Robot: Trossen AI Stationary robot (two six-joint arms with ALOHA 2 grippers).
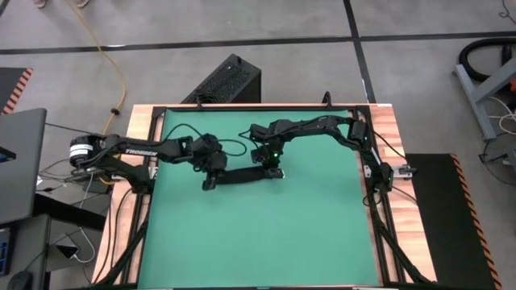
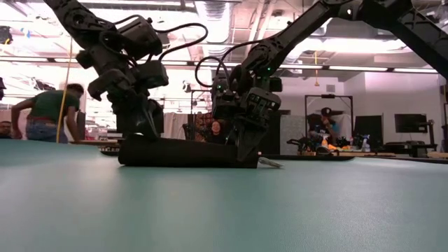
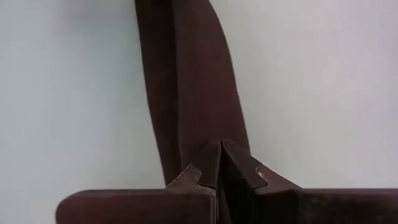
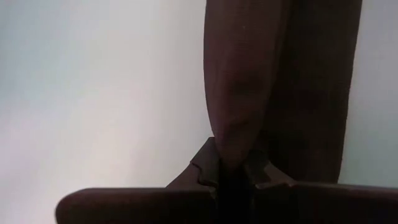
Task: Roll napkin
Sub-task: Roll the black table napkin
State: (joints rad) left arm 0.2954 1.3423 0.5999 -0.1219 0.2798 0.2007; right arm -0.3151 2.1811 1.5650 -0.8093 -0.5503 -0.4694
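Observation:
The black napkin (image 1: 242, 176) lies as a narrow roll on the green table (image 1: 258, 242), running left to right. It also shows in the low view (image 2: 185, 152), with a small white tag (image 2: 270, 163) at its right end. My left gripper (image 1: 211, 179) is shut at the roll's left end. My right gripper (image 1: 272, 167) is shut at its right end. The wrist views show the roll stretching away from each gripper (image 3: 193, 81) (image 4: 280, 81). My left gripper pinches the roll's left end (image 3: 214, 149) between its two fingers, which come from above and point down. The roll rests on the table along its length. My right gripper pinches a fold of cloth at the roll's right end (image 4: 231, 146) between its two fingers, from above. That end rests on the table.
A rigid black box with vent slots (image 1: 226, 80) stands beyond the table's far edge. Wooden strips (image 1: 387, 145) and a dark frame border the green mat. Bare mat lies toward the near edge. People show in the room behind (image 2: 49, 112).

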